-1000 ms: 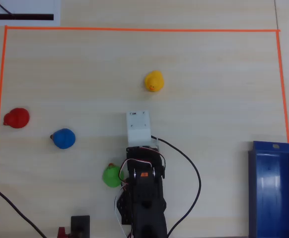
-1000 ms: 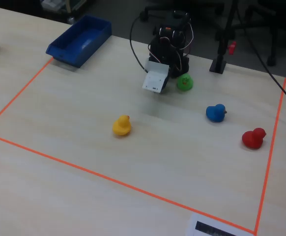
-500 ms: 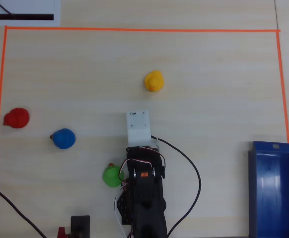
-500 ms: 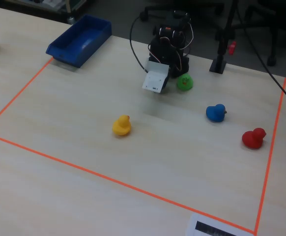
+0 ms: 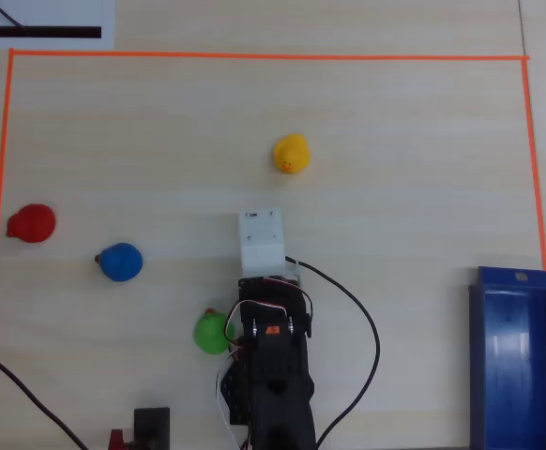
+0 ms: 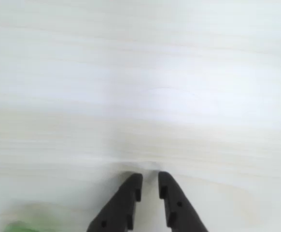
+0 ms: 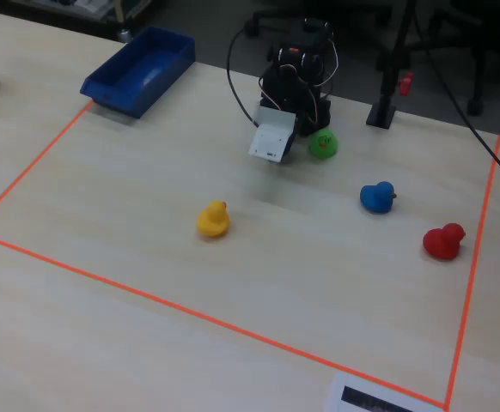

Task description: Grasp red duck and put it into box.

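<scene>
The red duck [image 5: 32, 223] sits alone at the left side of the overhead view, close to the orange tape line; in the fixed view the red duck [image 7: 443, 242] is at the right. The blue box [image 5: 517, 375] lies empty at the lower right of the overhead view and at the top left in the fixed view [image 7: 143, 69]. My gripper [image 6: 149, 178] hangs over bare table, its jaws nearly together with only a thin gap and nothing between them. From above, the arm's white wrist housing [image 5: 261, 239] hides it, far from both duck and box.
A green duck [image 5: 211, 332] sits right beside the arm's base, a blue duck [image 5: 120, 262] between it and the red one, and a yellow duck [image 5: 292, 153] ahead of the arm. Orange tape [image 5: 254, 56] frames the work area. A black stand [image 7: 381, 110] is near the base.
</scene>
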